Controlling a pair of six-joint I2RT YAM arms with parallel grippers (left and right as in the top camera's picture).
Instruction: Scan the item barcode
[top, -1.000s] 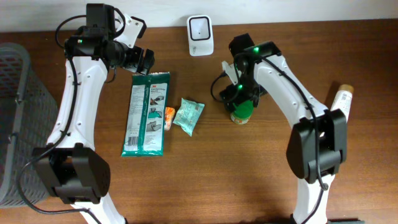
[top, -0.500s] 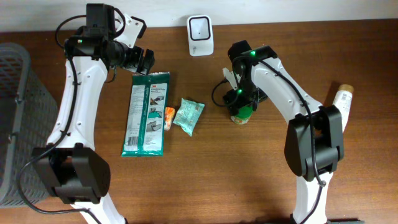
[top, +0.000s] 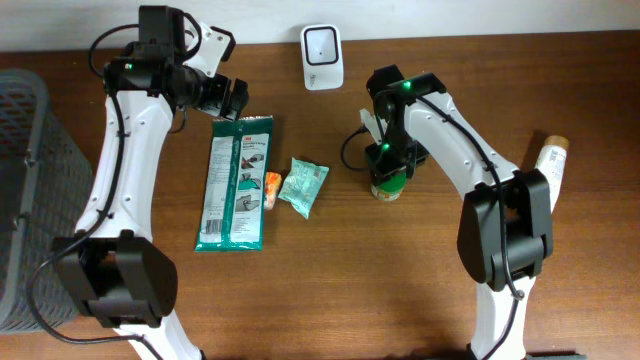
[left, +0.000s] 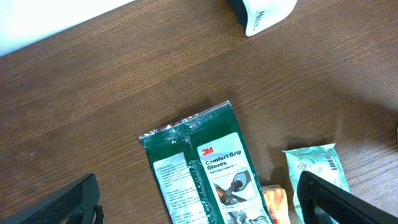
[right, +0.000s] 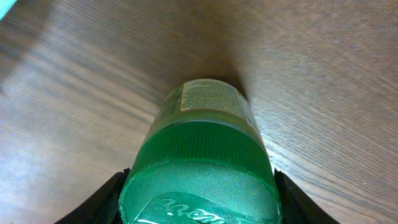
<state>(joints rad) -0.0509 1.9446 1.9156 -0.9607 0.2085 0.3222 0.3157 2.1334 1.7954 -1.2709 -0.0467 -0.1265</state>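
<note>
Jar (top: 390, 184) with the green lid stands upright on our brown wooden table (top: 400, 300), right of centre and below the white scanner (top: 322, 44), well apart from it. Largest on the table, we see a grey mesh basket (top: 20, 200) at the far left edge. Next comes the long green glove packet (top: 235, 180), lying flat left of centre with its printed face up. A cream tube (top: 551, 162) with a brown cap lies near the right edge. Our left gripper (top: 232, 97) hovers near the top end of the glove packet, its fingers spread wide with nothing between them. Our right gripper (right: 199, 196) sits straight over the jar. Its fingers (right: 115, 193) flank the lid, close against either side, and we cannot tell whether they press on it. A small pale green packet (top: 303, 186) lies between the glove packet and the jar, and the left wrist view shows a barcode on it. A tiny orange wrapper (top: 271, 186) lies just beside it, against the glove packet's edge
</note>
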